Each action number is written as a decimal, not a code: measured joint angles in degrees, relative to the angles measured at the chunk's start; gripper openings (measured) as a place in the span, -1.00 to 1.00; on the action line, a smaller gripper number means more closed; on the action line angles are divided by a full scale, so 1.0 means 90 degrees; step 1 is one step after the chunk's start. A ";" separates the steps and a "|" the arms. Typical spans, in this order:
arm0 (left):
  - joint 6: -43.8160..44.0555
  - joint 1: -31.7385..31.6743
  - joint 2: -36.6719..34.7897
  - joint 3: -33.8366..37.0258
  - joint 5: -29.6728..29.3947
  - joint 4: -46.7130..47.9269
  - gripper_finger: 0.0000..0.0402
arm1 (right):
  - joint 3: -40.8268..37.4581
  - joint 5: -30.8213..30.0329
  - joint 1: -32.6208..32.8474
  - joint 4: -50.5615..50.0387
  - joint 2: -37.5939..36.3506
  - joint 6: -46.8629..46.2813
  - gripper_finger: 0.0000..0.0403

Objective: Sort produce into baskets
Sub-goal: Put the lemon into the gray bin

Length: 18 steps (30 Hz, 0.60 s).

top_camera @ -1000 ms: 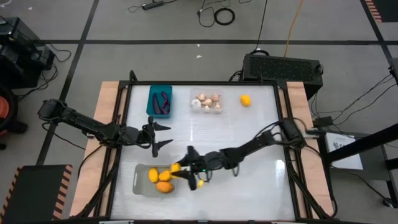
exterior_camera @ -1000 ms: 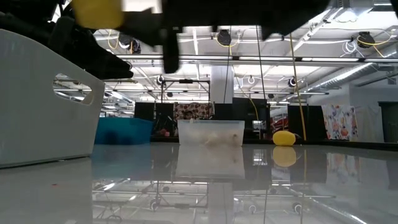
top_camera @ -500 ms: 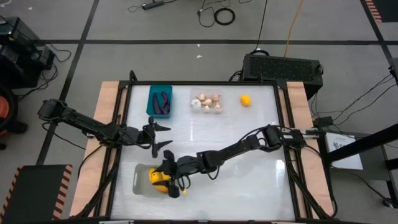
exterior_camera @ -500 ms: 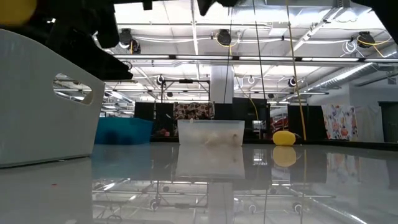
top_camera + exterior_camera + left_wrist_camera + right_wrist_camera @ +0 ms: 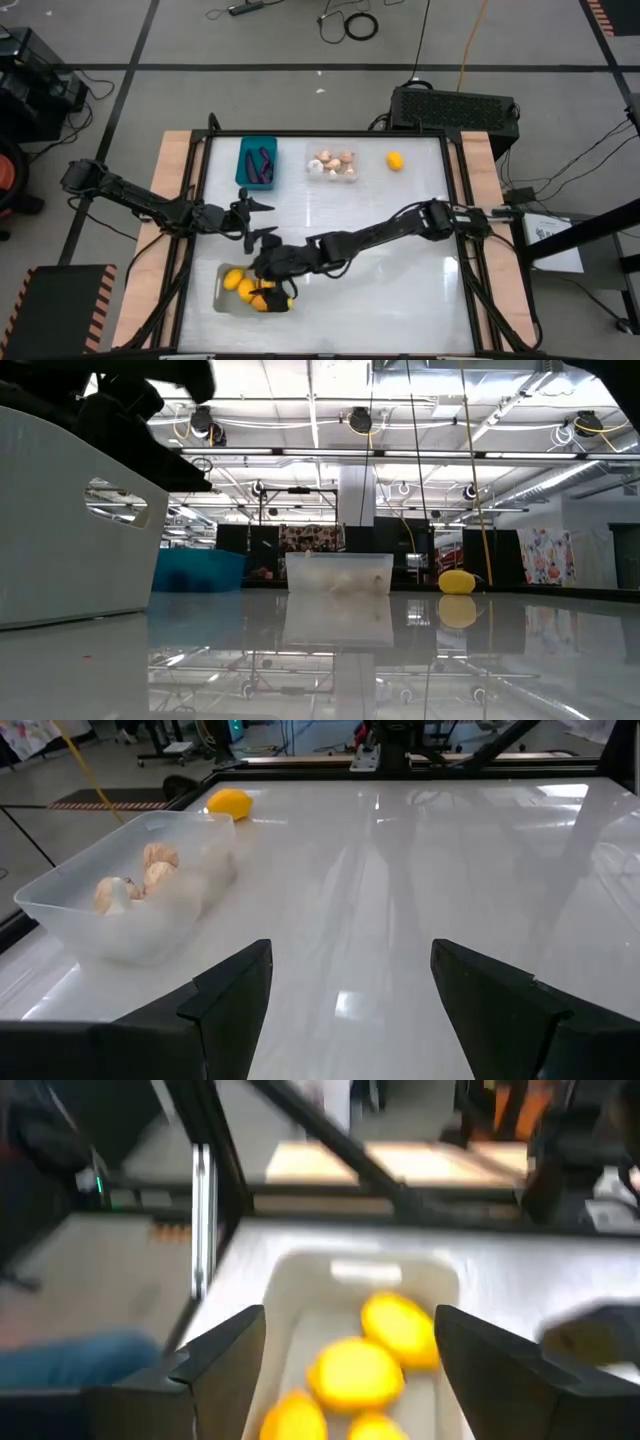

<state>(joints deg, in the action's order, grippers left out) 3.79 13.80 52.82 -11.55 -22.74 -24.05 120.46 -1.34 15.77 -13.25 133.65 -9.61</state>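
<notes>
Grey bin [image 5: 222,290] at 7 o'clock on the desk [image 5: 400,260]: holds yellow ovals [image 5: 247,288]; the right wrist view shows four [image 5: 352,1374] lying loose inside. Part of the bin is covered by the right arm in the high view.

Teal bin [image 5: 257,162] at 11 o'clock: holds dark purple eggplants [image 5: 262,164].

Clear bin [image 5: 333,164] at 12 o'clock: holds pale garlic bulbs [image 5: 331,163]; the left wrist view shows at least three [image 5: 135,878].

One yellow oval [image 5: 395,160] lies alone on the desk at 1 o'clock, just beside the clear bin, not touching it.

Right pincer [image 5: 266,283]: over the grey bin, fingers [image 5: 220,1355] apart, nothing between them in its wrist view.

Left pincer [image 5: 262,220]: at 9 o'clock, above bare desk between the teal and grey bins, fingers [image 5: 235,990] apart, empty.

Changes from one second ago: the right pincer then stood at the grey bin's 3 o'clock rim with yellow pieces at its tips; it has since reached further across the bin and spread its fingers. The pieces are now in the bin. The left arm, teal bin, clear bin and lone oval are unchanged in position.
</notes>
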 joint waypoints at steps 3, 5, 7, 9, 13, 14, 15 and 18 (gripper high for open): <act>0.0000 0.0005 0.0000 0.0000 0.0000 0.0020 0.40 | 0.0803 0.0019 -0.0045 -0.1798 -0.0003 0.0214 0.39; 0.0000 0.0005 0.0000 0.0002 0.0000 0.0020 0.40 | 0.1331 0.0008 -0.0128 -0.2884 -0.0003 0.0373 0.38; 0.0000 0.0005 0.0000 0.0002 0.0000 0.0020 0.40 | 0.1635 -0.0009 -0.0204 -0.3659 -0.0075 0.0569 0.37; 0.0002 0.0005 0.0000 0.0002 0.0000 0.0017 0.40 | 0.1395 -0.0066 -0.0295 -0.3980 -0.0394 0.0844 0.36; 0.0034 0.0004 0.0000 0.0001 0.0000 0.0018 0.40 | 0.1365 -0.0487 -0.0526 -0.5143 -0.0717 0.1410 0.34; 0.0036 0.0003 0.0000 0.0002 0.0000 0.0017 0.40 | 0.1365 -0.0638 -0.0603 -0.5461 -0.0789 0.1492 0.34; 0.0036 0.0002 0.0000 0.0000 0.0000 0.0017 0.40 | 0.1365 -0.0841 -0.0684 -0.5771 -0.0848 0.1547 0.34; 0.0034 0.0000 0.0000 0.0002 0.0000 0.0025 0.40 | 0.1365 -0.1542 -0.1000 -0.6791 -0.0960 0.1631 0.34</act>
<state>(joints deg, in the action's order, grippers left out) 4.10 13.80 52.82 -11.53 -22.74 -23.83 132.75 -15.22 6.77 -74.37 125.01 5.07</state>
